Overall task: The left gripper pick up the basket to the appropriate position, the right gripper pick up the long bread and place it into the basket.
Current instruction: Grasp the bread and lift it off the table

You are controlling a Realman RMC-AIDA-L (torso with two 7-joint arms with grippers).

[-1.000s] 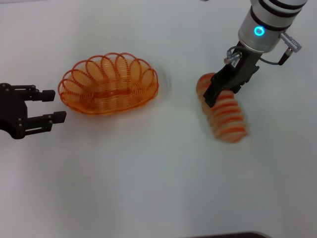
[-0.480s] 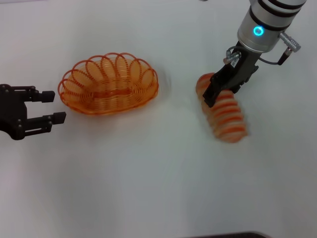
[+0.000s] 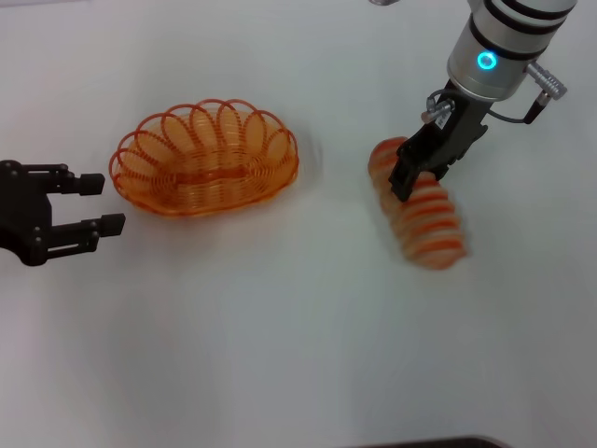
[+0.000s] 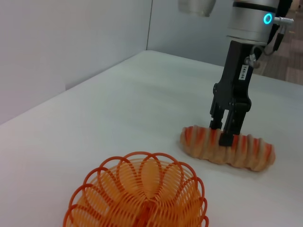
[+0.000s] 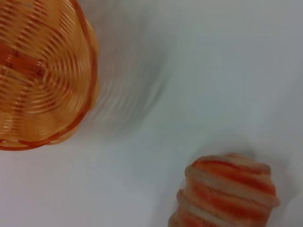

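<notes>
Left gripper (image 3: pixel 104 203): fingers spread, horizontal, low at the table's left edge. Right gripper (image 3: pixel 408 177): pointing down, fingers slightly parted.

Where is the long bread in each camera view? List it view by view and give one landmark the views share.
Head view: the long bread lies right of centre on the white table, under the right gripper.
Left wrist view: the long bread is at right of centre, the right gripper on it.
Right wrist view: one end of the long bread at the lower right.
Shared landmark: the basket.

The basket (image 3: pixel 205 160) sits on the table (image 3: pixel 280 336), left of the long bread (image 3: pixel 420 207). The left gripper (image 3: pixel 101 203) is left of the basket. The right gripper (image 3: pixel 404 180) is over the bread.
</notes>
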